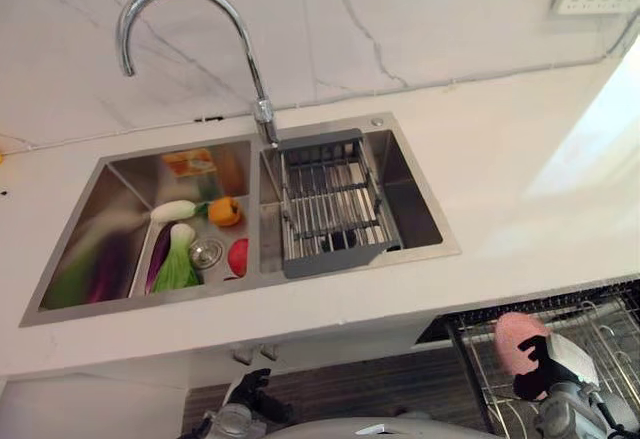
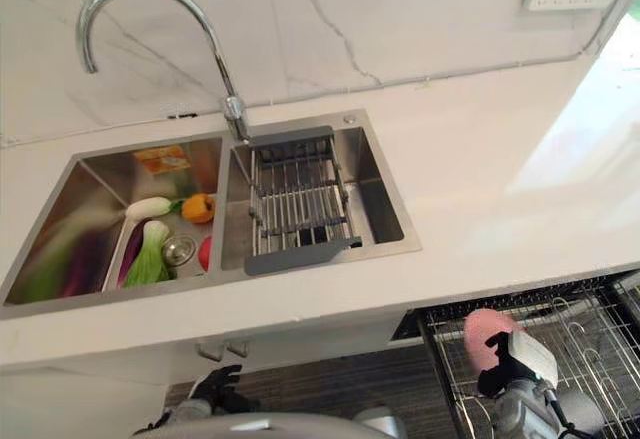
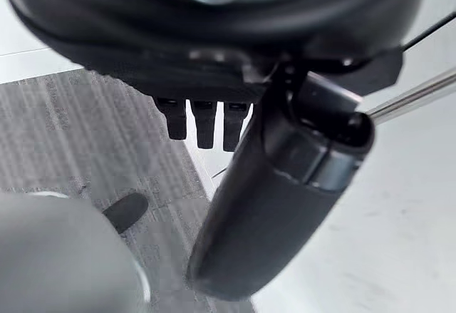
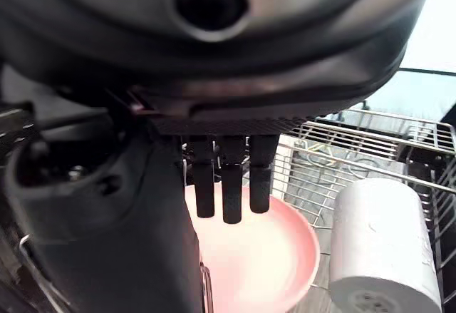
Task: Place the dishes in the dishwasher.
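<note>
**Pink dish in the dishwasher rack**

The right hand [image 2: 510,364] sits at the lower right of the head views, its fingers [image 4: 231,185] curled over the rim of a pink dish [image 4: 263,256], thumb on the near side, but the dish is not pinched. It rests in the wire rack [image 2: 590,329] of the open dishwasher, below the worktop [image 1: 480,189].

The dish looks light, stiff and smooth, probably plastic or glazed, so likely slippery at a rim pinch. A hold on the edge suits slotting it between the tines.

A white roll-shaped object [image 4: 385,249] lies in the rack just beside the dish and could block its slot. The upright wires are close too.

The left hand [image 1: 255,394] hangs at the lower centre, fingers [image 3: 203,120] spread, holding nothing. The sink [image 1: 110,174] in mid-frame holds vegetables and a drain basket [image 1: 330,204], well apart from the work.
</note>
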Tool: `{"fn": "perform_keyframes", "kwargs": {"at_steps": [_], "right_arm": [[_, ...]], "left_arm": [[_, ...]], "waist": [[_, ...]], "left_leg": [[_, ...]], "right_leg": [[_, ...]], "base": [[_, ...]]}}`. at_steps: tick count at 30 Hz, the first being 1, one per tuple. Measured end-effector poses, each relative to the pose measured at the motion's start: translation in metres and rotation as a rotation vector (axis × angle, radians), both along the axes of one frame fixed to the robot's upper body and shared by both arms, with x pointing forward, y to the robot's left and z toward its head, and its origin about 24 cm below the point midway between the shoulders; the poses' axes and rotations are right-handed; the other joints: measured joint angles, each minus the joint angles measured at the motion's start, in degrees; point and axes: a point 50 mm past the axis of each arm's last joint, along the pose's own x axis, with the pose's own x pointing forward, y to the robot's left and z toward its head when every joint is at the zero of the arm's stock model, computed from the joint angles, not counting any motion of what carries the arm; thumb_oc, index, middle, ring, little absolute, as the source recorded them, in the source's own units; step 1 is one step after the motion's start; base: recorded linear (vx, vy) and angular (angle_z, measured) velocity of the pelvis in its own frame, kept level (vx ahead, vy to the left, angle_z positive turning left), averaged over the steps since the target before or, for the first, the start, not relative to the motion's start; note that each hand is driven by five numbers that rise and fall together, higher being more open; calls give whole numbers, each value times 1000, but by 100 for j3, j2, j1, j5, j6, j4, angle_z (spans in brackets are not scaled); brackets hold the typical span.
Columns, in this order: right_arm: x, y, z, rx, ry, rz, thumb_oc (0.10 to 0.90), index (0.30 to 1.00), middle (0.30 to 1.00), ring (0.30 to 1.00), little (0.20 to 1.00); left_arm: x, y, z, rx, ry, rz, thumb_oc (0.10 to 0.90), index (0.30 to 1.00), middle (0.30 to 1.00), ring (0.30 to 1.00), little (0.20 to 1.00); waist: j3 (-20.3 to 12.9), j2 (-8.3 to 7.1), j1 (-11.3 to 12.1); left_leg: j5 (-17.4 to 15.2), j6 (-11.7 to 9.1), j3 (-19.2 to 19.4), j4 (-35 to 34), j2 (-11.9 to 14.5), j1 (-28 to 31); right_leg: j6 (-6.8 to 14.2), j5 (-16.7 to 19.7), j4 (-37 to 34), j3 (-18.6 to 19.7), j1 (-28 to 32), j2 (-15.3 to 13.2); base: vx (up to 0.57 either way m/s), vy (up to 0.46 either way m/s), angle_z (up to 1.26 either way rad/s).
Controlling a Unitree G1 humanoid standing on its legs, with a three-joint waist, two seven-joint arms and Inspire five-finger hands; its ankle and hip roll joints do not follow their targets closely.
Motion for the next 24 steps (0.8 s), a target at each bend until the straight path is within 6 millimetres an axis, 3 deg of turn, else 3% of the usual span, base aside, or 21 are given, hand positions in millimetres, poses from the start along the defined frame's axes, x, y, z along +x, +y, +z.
{"fn": "perform_keyframes", "kwargs": {"at_steps": [3,9,11,15,17,19,22,23,24], "right_arm": [[-3,-3,-4,35,14,-63,800,900,900,900,900],[10,-7,20,15,-126,-79,800,900,900,900,900],[17,-9,38,6,-222,-73,800,900,900,900,900],[20,-31,68,-75,-387,-169,800,900,900,900,900],[11,-48,87,-163,-455,-255,800,900,900,900,900],[4,-58,93,-224,-480,-325,800,900,900,900,900],[-36,-87,105,-396,-488,-612,800,900,900,900,900],[-36,-87,105,-396,-488,-612,800,900,900,900,900],[-49,-93,106,-437,-479,-711,800,900,900,900,900]], "left_arm": [[-1,10,-11,13,90,66,800,900,900,900,900],[-11,29,-11,57,123,63,800,900,900,900,900],[-17,31,-12,63,140,63,800,900,900,900,900],[-23,33,-13,70,152,68,800,900,900,900,900],[-25,33,-13,69,154,73,800,900,900,900,900],[-26,33,-13,72,155,74,800,900,900,900,900],[-28,33,-13,71,161,74,800,900,900,900,900],[-28,33,-13,71,161,74,800,900,900,900,900],[-31,33,-14,70,168,75,800,900,900,900,900]], "waist": [[5,-23,23],[14,-206,-39],[10,-227,-63],[-10,-251,-120],[-27,-233,-124],[-42,-248,-164],[-107,-242,-206],[-107,-242,-206],[-165,-228,-200]], "left_leg": [[9,3,-64,20,0,16],[9,-23,18,3,41,77],[7,-22,57,1,41,78],[7,-22,138,2,42,92],[3,-18,173,0,43,95],[3,-18,187,0,44,107],[0,-15,197,0,41,115],[0,-15,197,0,41,115],[-1,-15,197,-1,41,107]], "right_leg": [[-1,1,0,-67,67,13],[-12,-6,-1,1,46,38],[-12,-6,-2,41,31,31],[-12,-6,-2,116,0,28],[-12,-6,-2,160,-17,25],[-12,-6,-1,179,-19,27],[-12,-6,-2,188,-17,24],[-12,-6,-2,188,-17,24],[-12,-6,-2,185,-23,24]], "base": [[8,-80,18],[17,-34,-8],[-2,-6,-9],[-1,-1,-9],[14,0,-10],[27,-2,-5],[11,1,-2],[0,0,0],[0,0,0]]}}
